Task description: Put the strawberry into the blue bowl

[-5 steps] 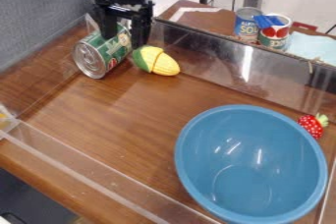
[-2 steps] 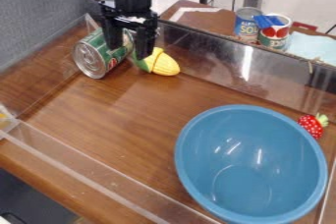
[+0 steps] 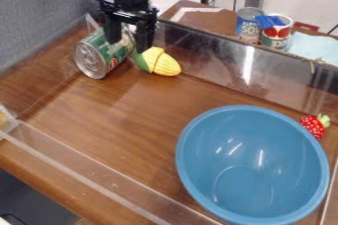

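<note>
Still at the approach stage, by the look of it: strawberry [image 3: 314,125] ungrasped, just beyond the blue bowl [image 3: 254,164], close by the rim on the far right side. Gripper [image 3: 129,39] well apart from the bowl, over at the far left, beside the green can [image 3: 103,51] and corn toy [image 3: 157,61]. Jaws wide open, nothing in hold. Next: lift clear of can and corn, swing across above the bowl's far rim, line up over the strawberry, descend, close. Likely snag: clipping the bowl's rim going down.
</note>
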{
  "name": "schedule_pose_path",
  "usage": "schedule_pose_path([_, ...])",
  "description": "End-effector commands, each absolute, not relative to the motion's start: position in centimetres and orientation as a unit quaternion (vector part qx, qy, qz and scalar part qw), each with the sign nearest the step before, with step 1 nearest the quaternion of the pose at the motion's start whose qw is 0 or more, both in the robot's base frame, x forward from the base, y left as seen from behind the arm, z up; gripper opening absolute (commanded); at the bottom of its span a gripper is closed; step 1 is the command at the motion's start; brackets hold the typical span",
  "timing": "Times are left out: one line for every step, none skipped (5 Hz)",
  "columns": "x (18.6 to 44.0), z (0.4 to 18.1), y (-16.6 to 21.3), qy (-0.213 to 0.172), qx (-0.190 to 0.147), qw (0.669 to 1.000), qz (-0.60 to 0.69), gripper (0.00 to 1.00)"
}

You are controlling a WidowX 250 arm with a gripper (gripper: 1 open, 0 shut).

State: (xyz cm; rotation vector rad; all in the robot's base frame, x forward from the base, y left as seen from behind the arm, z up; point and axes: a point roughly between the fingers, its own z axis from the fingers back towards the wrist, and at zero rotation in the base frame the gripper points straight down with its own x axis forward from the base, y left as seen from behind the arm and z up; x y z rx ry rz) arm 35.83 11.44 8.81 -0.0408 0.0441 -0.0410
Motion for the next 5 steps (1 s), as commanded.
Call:
schedule_pose_path([37.1, 10.9, 12.2, -0.011, -0.008, 1.000, 0.005, 1.00])
schedule_pose_path([37.7, 10.8, 12.3, -0.012, -0.008, 1.000, 0.022, 1.00])
schedule_pose_path([37.9, 11.4, 13.7, -0.013, -0.009, 0.999, 0.052, 1.00])
schedule_pose_path([37.7, 12.5, 15.4, -0.019, -0.013, 0.996, 0.081, 1.00])
schedule_pose_path([36.9, 14.3, 15.2, -0.027, -0.017, 0.997, 0.073, 1.00])
